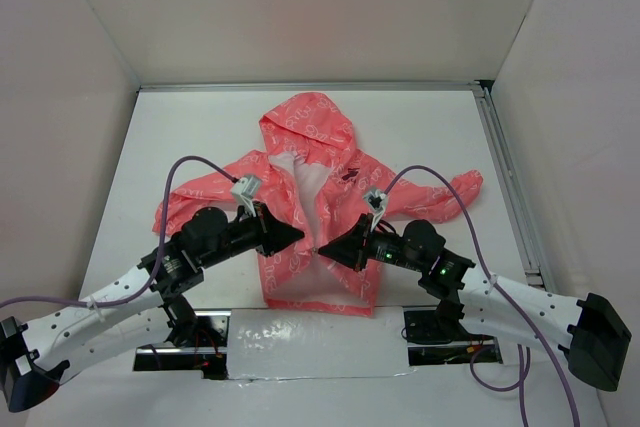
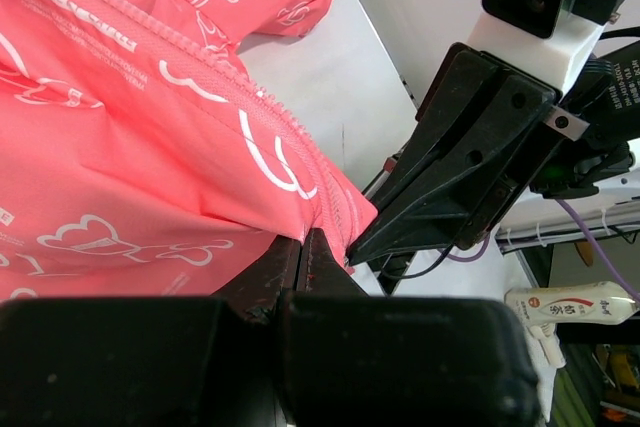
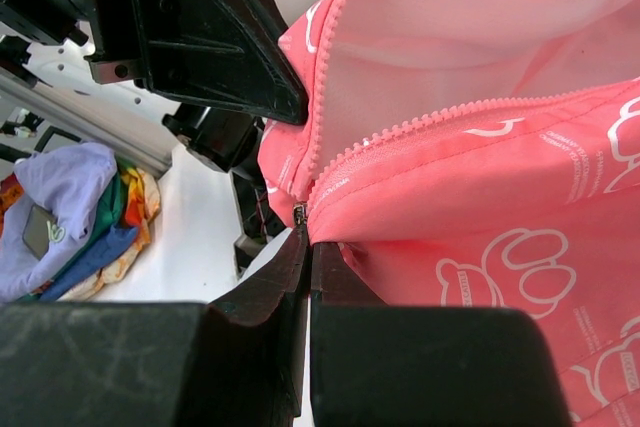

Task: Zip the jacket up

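Observation:
The coral-pink jacket point(image 1: 320, 147) lies flat mid-table, hood at the far end, hem toward the arms. Its front is parted above the slider, showing pale lining point(image 1: 305, 182). My left gripper point(image 1: 300, 237) and right gripper point(image 1: 320, 249) meet tip to tip at the zipper, low on the front. In the left wrist view the left gripper point(image 2: 305, 234) is shut, pinching the jacket's fabric point(image 2: 150, 147) beside the zipper teeth point(image 2: 200, 52). The right gripper point(image 3: 304, 227) is shut with the small metal zipper pull point(image 3: 300, 212) at its tips. The teeth point(image 3: 450, 112) split apart above it.
A metal rail point(image 1: 505, 177) runs along the table's right side, and white walls close in the back and both sides. A foil-covered gap point(image 1: 300, 342) lies between the arm bases. Off the table, a colourful cloth pile point(image 3: 80, 207) and a white tube point(image 2: 570, 302) show.

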Controlling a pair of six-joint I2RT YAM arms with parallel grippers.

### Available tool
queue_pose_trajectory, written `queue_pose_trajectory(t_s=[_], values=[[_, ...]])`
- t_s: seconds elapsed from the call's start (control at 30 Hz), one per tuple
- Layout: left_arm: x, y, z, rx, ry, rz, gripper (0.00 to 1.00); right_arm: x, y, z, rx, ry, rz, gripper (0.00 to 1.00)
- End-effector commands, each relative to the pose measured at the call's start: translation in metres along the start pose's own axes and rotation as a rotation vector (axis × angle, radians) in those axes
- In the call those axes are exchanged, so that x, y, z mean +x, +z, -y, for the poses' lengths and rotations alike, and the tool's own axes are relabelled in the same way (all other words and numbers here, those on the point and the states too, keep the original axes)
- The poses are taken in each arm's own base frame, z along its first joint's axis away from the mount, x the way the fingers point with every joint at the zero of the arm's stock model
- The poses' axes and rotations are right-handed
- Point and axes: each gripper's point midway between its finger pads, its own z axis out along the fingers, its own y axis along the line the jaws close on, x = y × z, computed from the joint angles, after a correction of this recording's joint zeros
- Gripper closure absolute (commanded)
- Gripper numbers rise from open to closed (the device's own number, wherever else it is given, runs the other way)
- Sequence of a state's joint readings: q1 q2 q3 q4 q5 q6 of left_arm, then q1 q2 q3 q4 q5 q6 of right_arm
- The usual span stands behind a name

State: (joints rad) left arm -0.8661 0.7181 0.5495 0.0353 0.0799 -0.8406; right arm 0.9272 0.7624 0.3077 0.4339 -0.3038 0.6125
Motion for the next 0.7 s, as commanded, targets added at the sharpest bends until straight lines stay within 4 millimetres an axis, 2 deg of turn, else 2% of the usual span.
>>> queue_pose_trajectory(t_s=[0.0, 0.17, 0.4, 0.67], values=[[-0.0149, 0.0006, 0.0163, 0.082, 0.047, 0.065, 1.0, -0.0323, 0.0007, -0.0319, -0.108, -0.044, 0.093, 1.0], [-0.0105, 0.0022, 0.0208, 0.121, 0.079, 0.046, 1.0, -0.0359, -0.0002, -0.0337, -0.11, -0.038, 0.104, 1.0], [-0.0115, 0.0033, 0.0134, 0.09, 0.082, 0.063, 1.0, -0.0349, 0.0, -0.0362, -0.116, -0.035, 0.09, 1.0], [-0.0113, -0.0007, 0.0141, 0.115, 0.105, 0.086, 1.0, -0.033, 0.0006, -0.0336, -0.1, -0.026, 0.075, 1.0]])
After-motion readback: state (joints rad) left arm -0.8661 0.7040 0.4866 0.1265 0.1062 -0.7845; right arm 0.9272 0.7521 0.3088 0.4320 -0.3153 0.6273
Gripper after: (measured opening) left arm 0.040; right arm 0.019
